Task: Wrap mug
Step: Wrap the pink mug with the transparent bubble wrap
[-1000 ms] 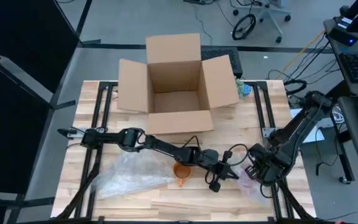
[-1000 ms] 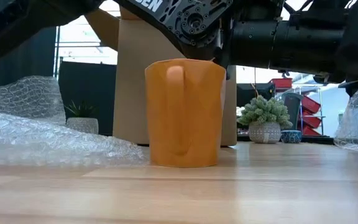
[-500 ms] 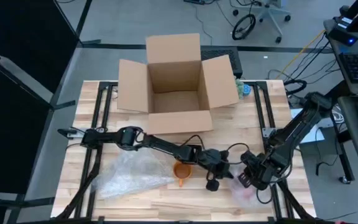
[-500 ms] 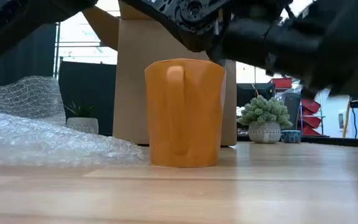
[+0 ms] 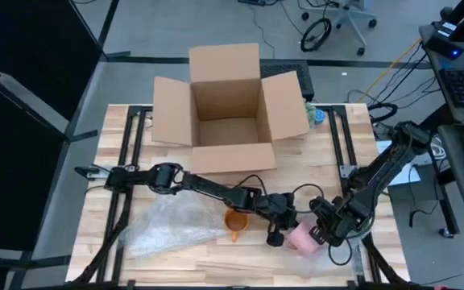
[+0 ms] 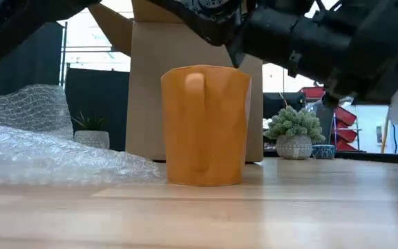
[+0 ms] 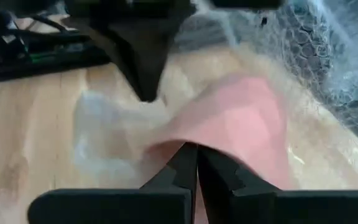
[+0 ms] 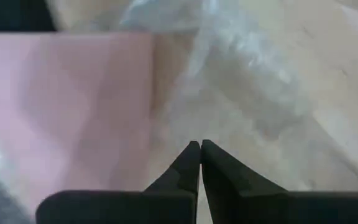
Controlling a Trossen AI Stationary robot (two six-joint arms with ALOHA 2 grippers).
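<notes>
where upright, plain orange mug (image 6: 205,126)

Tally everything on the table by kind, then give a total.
Mugs: 2, orange mug, pink mug
Cardboard boxes: 1, open box
Bubble wrap sheets: 2, both clear
Potted plants: 2, small plants
Total: at least 7

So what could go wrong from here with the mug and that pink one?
Only the left tool looks shut on the pink mug, so pulling away could slip it free. The left arm passes right beside the orange mug, so a sweep might knock it over. The bubble wrap by the mug could get dragged along.
</notes>
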